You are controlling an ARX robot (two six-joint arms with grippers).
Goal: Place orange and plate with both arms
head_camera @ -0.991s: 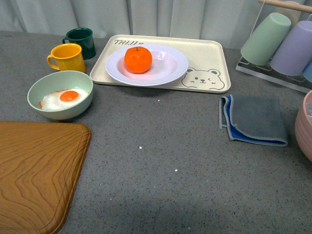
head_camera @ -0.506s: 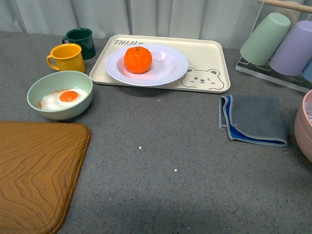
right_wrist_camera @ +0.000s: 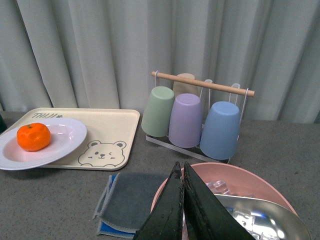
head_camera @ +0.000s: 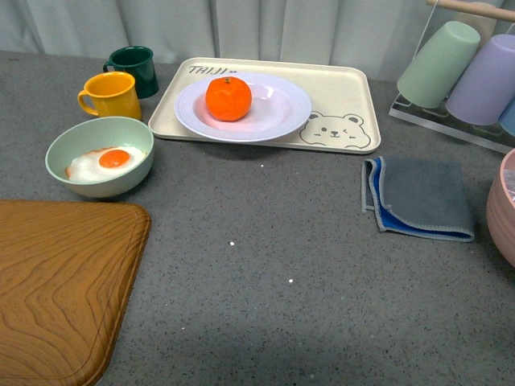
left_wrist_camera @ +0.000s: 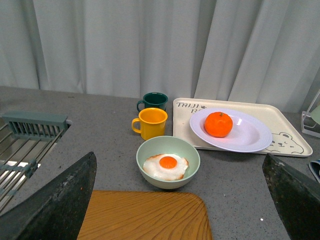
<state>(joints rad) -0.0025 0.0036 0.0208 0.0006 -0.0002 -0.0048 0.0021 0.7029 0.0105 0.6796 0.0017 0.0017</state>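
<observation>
The orange [head_camera: 228, 98] sits on the white plate [head_camera: 282, 108], left of its middle. The plate rests on the cream bear-print tray [head_camera: 338, 84] at the back of the table. Both show in the left wrist view, orange [left_wrist_camera: 218, 124] on plate [left_wrist_camera: 250, 135], and in the right wrist view, orange [right_wrist_camera: 33, 137] on plate [right_wrist_camera: 62, 137]. Neither arm shows in the front view. My left gripper [left_wrist_camera: 180, 200] is open and empty, fingers [left_wrist_camera: 65, 200] wide apart, well back from the tray. My right gripper [right_wrist_camera: 181, 172] is shut and empty, above a pink bowl, away from the plate.
A pale green bowl [head_camera: 80, 181] with a fried egg, a yellow mug [head_camera: 110, 95] and a dark green mug [head_camera: 135, 68] stand left of the tray. A wooden board [head_camera: 56, 289] lies front left. A grey cloth [head_camera: 422, 197], a cup rack [head_camera: 467, 72] and a pink bowl [head_camera: 503, 209] are at right.
</observation>
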